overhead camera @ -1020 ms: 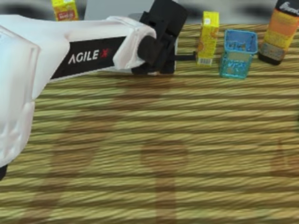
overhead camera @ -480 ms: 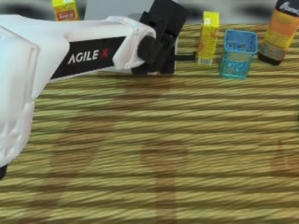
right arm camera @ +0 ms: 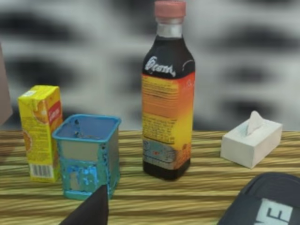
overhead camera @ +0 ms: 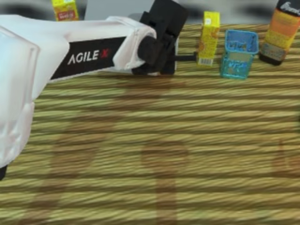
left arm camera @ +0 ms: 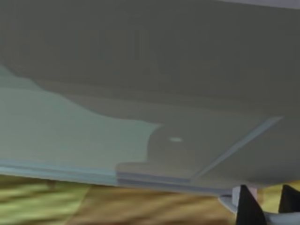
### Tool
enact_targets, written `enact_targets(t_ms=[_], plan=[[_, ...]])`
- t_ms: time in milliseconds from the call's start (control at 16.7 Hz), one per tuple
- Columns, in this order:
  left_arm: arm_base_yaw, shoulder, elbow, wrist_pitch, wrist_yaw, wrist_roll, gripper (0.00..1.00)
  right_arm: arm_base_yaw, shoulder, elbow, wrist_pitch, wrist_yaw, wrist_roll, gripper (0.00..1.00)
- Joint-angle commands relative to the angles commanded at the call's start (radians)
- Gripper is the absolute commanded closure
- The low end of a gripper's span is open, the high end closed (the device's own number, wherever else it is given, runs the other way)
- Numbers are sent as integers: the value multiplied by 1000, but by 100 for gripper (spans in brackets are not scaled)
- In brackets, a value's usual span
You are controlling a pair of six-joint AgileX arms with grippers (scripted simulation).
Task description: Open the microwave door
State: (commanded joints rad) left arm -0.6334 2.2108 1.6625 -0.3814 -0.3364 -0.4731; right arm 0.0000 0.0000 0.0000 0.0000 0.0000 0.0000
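Note:
The microwave (overhead camera: 117, 8) stands at the back of the table, mostly hidden under my left arm. In the left wrist view its silver-grey door (left arm camera: 140, 70) fills the picture, with the pale window (left arm camera: 56, 136) low on it. My left gripper (overhead camera: 164, 42) sits at the door's right edge. Its two dark fingertips (left arm camera: 246, 208) stand close together, with the pale handle bar (left arm camera: 228, 202) running between them, so the left gripper (left arm camera: 268, 210) is shut on the handle. My right gripper (right arm camera: 176, 215) is parked out of the top view, open and holding nothing.
Right of the microwave stand a yellow juice carton (overhead camera: 208, 37), a blue square basket (overhead camera: 239, 54) and a dark sauce bottle (overhead camera: 281, 30). A second yellow carton (overhead camera: 64, 9) is at the back left. A white tissue box (right arm camera: 251, 140) lies beyond the bottle.

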Motion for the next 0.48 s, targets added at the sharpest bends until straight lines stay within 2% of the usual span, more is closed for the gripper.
enact_targets(t_ms=[480], plan=[[14, -47, -78, 47, 31, 57, 100, 0, 0, 0, 0, 0, 0, 0]])
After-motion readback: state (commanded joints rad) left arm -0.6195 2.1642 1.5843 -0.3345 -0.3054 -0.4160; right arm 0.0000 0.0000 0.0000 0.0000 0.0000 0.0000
